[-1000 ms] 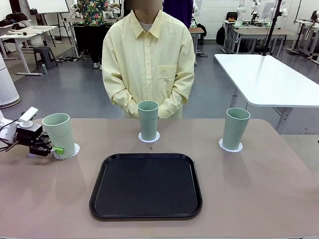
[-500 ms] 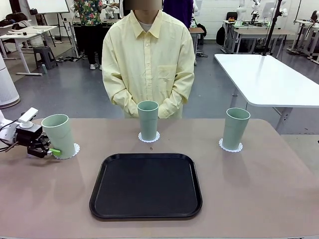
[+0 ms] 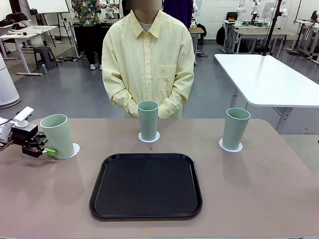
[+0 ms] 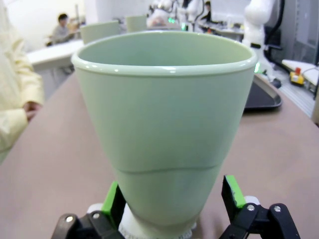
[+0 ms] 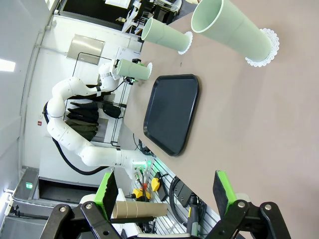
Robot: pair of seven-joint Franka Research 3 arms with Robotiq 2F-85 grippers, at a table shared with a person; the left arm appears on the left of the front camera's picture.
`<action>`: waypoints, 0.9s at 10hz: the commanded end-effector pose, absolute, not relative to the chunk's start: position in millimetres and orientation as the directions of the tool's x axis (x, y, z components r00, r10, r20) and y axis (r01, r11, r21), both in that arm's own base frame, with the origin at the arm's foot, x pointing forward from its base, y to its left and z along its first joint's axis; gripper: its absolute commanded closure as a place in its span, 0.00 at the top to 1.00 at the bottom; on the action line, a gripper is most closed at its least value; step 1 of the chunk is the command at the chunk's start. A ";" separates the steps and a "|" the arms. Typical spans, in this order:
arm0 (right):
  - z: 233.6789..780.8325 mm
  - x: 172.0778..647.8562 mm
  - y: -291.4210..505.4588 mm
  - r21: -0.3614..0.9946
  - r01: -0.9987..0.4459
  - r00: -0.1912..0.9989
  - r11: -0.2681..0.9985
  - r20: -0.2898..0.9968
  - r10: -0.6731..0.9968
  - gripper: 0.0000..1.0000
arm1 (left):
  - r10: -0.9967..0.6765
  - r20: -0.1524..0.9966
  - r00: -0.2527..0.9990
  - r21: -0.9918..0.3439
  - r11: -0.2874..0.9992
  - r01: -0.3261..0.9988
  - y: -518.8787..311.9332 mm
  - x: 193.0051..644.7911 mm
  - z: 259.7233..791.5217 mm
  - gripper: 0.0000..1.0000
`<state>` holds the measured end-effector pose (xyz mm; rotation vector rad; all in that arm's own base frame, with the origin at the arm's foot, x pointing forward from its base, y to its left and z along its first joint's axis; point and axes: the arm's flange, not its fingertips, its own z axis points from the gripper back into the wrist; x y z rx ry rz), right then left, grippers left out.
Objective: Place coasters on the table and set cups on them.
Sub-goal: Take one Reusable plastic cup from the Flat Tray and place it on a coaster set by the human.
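**Left cup upright at release: tip-over risk as gripper clears**

Landmark: the black tray [image 3: 146,185], central on the table [image 3: 259,199].

Findings. Three cups stand beyond the tray, each on a coaster. The middle cup [image 3: 147,120] is directly behind the tray's far edge on its coaster [image 3: 149,138]; the right cup [image 3: 235,128] is beyond the tray's far right corner on its coaster [image 3: 231,147]. Both are upright. The left cup [image 3: 58,135], beyond the tray's far left corner, also stands upright, on the left coaster [image 3: 71,151].

Grippers. The left gripper [image 4: 172,199] has its fingers spread, one green pad [image 4: 232,190] standing clear of the cup wall; the other pad sits very near the cup and contact cannot be excluded. The right gripper [image 5: 162,191] is spread wide, grasping nothing, well away from the tray.

Risks.
- A sideways or rising withdrawal could drag the near pad against the upright cup and topple it.
- The light paper coaster may shift or crease if the cup base is nudged.
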<state>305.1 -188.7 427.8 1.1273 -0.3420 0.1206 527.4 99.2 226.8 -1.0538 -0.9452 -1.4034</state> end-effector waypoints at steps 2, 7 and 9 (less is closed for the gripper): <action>427.4 303.7 -188.1 0.869 -0.265 0.942 0.418 0.326 -0.082 1.00 | -0.350 0.936 -0.024 -0.014 -0.108 0.994 113.6 518.6 238.5 1.00; 427.4 303.7 -188.1 0.869 -0.265 0.942 0.418 0.326 -0.082 1.00 | -0.375 0.927 -0.033 0.006 -0.071 0.997 121.1 518.8 241.5 1.00; 427.4 303.7 -188.1 0.869 -0.265 0.942 0.418 0.326 -0.082 1.00 | -0.405 0.914 -0.038 0.034 -0.017 0.999 125.9 516.9 245.2 1.00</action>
